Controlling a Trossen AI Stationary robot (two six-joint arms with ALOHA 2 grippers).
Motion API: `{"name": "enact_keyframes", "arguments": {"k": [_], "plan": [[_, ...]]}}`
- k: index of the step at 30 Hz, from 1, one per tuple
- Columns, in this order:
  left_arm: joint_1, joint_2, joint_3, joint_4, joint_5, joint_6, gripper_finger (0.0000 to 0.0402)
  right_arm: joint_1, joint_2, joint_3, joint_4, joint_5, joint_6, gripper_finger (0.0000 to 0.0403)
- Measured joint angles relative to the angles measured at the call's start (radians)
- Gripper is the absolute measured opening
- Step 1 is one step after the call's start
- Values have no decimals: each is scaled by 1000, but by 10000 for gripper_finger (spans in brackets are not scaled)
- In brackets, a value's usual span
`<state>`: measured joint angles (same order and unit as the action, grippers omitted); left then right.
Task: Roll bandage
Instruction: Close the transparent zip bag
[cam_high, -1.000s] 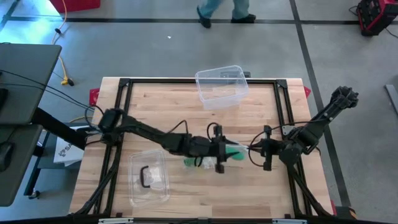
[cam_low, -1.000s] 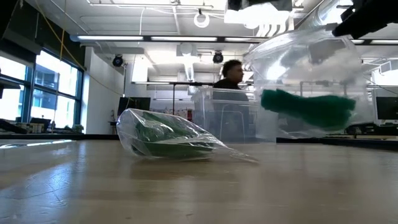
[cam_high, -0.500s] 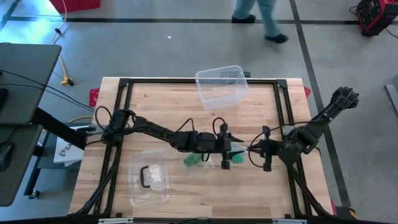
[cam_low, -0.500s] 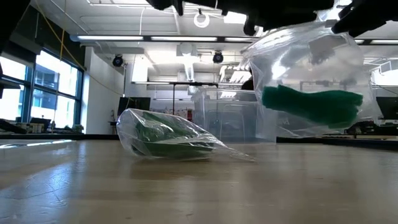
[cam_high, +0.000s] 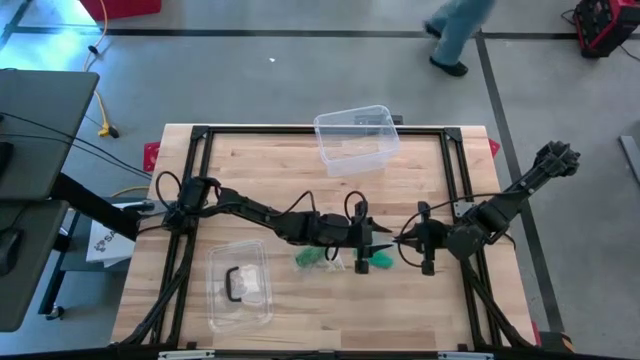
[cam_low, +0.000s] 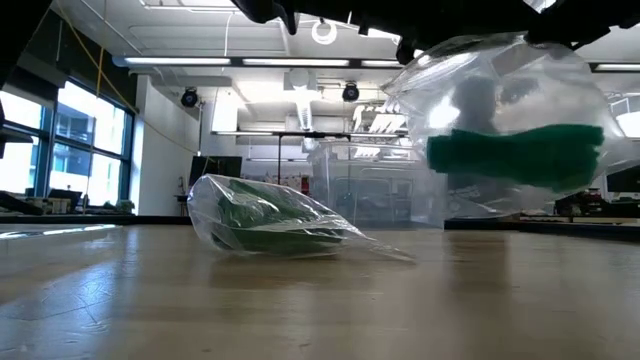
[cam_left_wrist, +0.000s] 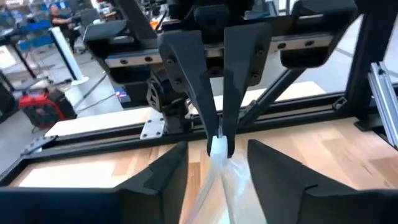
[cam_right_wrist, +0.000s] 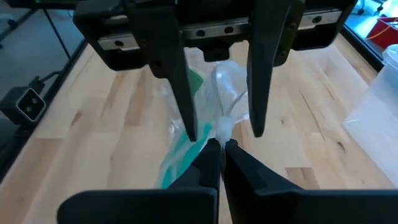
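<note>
A clear plastic bag (cam_low: 510, 150) with a green rolled bandage (cam_low: 520, 155) inside hangs above the table's middle. My right gripper (cam_right_wrist: 219, 147), reaching in from the right, is shut on the bag's top. My left gripper (cam_right_wrist: 222, 132) comes from the left and is open. Its two fingers stand on either side of the bag's gathered neck, just in front of the right fingertips. A second clear bag (cam_high: 312, 258) with green bandage lies flat on the table beside them. My right gripper pinches the bag's gathered top edge (cam_right_wrist: 221, 129) between its two fingertips, slanting down from the table's right side. The bag hangs below the fingers, clear of the table, with the bandage lying about level inside. My left gripper: whether either finger (cam_right_wrist: 186, 118) touches the bag I cannot tell.
A clear plastic tub (cam_high: 352, 138) stands at the far edge. A clear container (cam_high: 240, 285) with a black piece inside lies at the near left. A person (cam_high: 458, 30) walks on the floor beyond the table. Bare wood lies to the near right.
My left gripper has come down and moved toward the table's right, up to the hanging bag's top, so its fingers now flank the neck. The bag has swung a little, and the bandage inside has turned from slanted to about level.
</note>
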<state>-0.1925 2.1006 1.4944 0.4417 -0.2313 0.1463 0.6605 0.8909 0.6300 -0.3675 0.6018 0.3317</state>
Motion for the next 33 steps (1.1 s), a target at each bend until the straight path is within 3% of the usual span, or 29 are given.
{"name": "enact_keyframes", "arguments": {"k": [14, 22, 33], "plan": [[0, 0, 0, -3, 47, 21, 22, 0, 0, 0, 44, -18, -22, 0], [-1, -2, 0, -32, 47, -18, 19, 0, 0, 0, 24, -42, -10, 0], [-18, -58, 2, -223, -4, -50, 25, 0, 0, 2, -44, -57, 51, 0]]}}
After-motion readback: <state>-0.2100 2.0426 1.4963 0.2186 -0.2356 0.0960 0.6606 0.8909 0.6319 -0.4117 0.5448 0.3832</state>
